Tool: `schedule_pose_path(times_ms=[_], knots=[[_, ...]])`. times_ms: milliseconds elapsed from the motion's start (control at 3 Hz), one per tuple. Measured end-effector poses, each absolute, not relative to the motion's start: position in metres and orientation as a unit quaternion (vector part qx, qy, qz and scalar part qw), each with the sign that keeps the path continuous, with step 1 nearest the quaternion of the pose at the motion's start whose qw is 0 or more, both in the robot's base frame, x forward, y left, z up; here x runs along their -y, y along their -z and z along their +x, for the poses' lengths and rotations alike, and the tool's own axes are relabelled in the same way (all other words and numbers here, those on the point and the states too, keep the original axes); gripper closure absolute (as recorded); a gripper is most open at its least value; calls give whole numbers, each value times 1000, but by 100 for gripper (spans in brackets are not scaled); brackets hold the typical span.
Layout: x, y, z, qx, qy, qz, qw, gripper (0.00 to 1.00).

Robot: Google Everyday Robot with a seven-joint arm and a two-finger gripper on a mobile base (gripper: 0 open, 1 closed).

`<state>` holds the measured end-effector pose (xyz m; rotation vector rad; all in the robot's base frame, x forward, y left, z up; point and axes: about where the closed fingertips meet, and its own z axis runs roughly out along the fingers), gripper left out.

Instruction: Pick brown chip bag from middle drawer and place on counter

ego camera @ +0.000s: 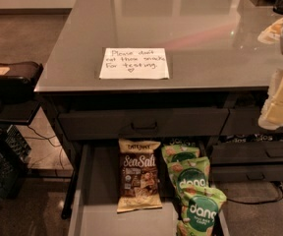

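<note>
The brown chip bag (pixel 139 176) stands upright in the open middle drawer (pixel 95 200), left of centre, its "Sea Salt" lettering facing me. The drawer is pulled out below the counter (pixel 181 28), a glossy grey top with a white handwritten note (pixel 134 63) near its front edge. My gripper (pixel 280 100) shows as a pale blurred shape at the right edge of the view. It hangs over the counter's front right corner, well above and to the right of the bag, and it touches nothing.
Three green "dang" bags (pixel 193 191) lie overlapping in the drawer right beside the brown bag. A shut dark drawer with a protruding bar handle (pixel 144 124) sits just above. More shut drawers (pixel 259 156) are at the right. A black crate (pixel 1 166) and cables are on the floor at the left.
</note>
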<state>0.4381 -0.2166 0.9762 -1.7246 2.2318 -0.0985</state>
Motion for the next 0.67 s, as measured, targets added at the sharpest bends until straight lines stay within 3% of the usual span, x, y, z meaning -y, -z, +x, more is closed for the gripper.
schedule_pose_path(times_ms=[667], knots=[[205,-952,438,-783,4,-595,178,0]])
